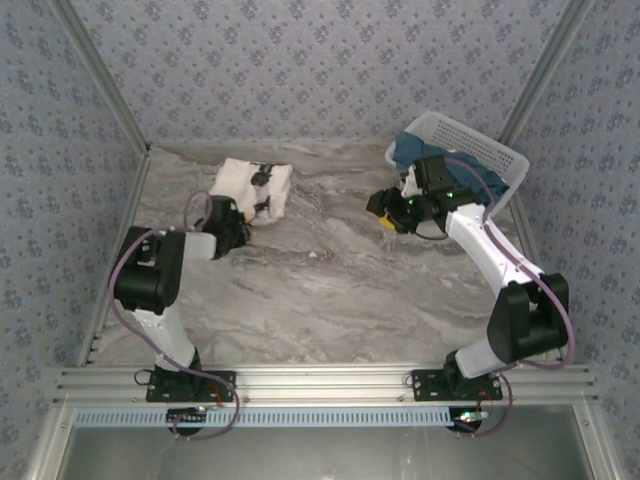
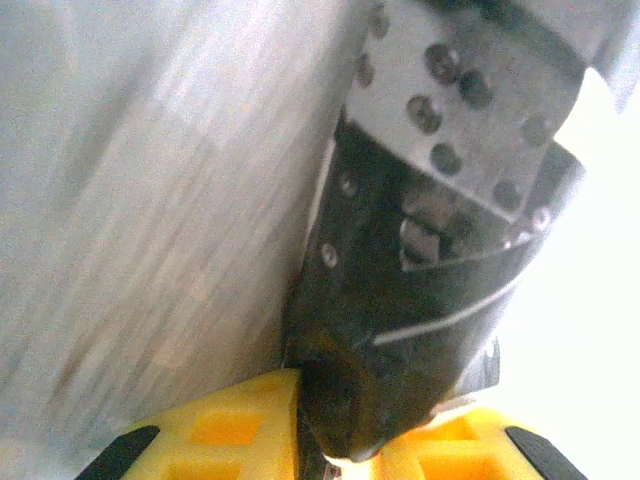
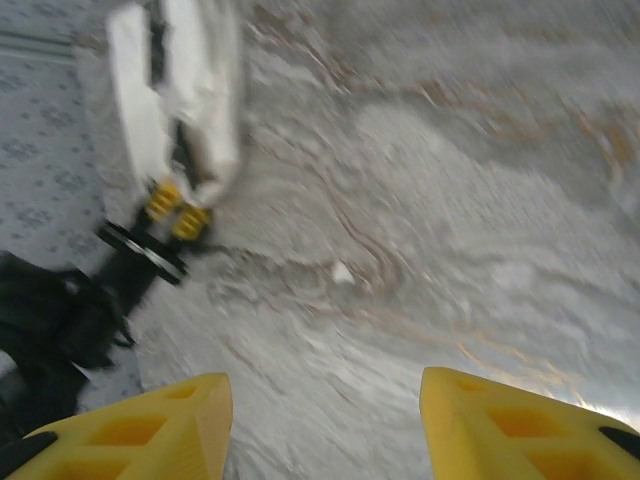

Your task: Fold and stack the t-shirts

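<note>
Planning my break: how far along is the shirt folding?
Done: the cream-white shirt lies folded. In hand: the left gripper is at its edge; the right gripper hangs open, empty. Left: the teal shirt sits in the basket; nothing stacked.

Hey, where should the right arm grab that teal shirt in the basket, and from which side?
Pinch the teal shirt at the bunched part heaped at the left corner of the basket, coming down from above on the table side. The lattice walls would likely block a low sideways reach.
</note>
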{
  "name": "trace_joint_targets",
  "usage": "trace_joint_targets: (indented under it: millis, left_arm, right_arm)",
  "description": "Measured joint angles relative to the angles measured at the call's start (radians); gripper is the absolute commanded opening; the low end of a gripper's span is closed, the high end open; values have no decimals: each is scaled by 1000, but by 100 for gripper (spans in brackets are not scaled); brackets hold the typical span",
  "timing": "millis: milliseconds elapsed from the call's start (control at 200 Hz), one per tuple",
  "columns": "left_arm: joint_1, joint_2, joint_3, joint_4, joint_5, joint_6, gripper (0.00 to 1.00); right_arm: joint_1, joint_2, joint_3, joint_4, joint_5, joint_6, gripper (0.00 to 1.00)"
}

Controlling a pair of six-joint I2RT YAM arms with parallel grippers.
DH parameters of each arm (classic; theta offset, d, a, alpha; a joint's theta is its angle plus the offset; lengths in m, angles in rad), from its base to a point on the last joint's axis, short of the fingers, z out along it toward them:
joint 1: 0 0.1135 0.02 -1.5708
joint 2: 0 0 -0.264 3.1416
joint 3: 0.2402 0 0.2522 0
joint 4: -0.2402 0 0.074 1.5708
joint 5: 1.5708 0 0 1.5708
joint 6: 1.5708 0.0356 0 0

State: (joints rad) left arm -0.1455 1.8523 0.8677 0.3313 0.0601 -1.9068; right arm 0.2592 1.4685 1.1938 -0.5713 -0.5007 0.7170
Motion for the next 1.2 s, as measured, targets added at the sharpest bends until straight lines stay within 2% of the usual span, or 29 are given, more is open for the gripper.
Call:
trace_joint_targets:
  millis: [145, 265, 375, 490, 565, 694, 844, 1009, 1199]
  left_arm:
    - [167, 94, 146, -65, 68, 176, 23]
    - [224, 167, 252, -95, 143, 253, 24]
    - [228, 224, 334, -102, 182, 285, 27]
    - [219, 219, 343, -101, 174, 297, 43]
    - [202, 189, 309, -89, 158, 293, 45]
    - [135, 86, 203, -97, 169, 269, 44]
    - [80, 12, 216, -149, 215, 289, 38]
    - [107, 20, 385, -295, 243, 408, 33]
    - [151, 184, 600, -380, 291, 556, 30]
  right_arm:
    - [0, -85, -105, -57, 8, 0, 55]
    - [-2, -142, -134, -74, 8, 0, 55]
    - [-6, -158, -137, -81, 8, 0, 55]
    - [-6, -157, -137, -87, 14, 0, 55]
    - [-6, -157, -137, -92, 16, 0, 55]
    - [-6, -167, -145, -95, 19, 0, 55]
    - [-6, -179, -159, -93, 23, 1, 55]
    - [-6, -179, -163, -91, 26, 8, 55]
    - [-6, -188, -164, -92, 26, 8, 55]
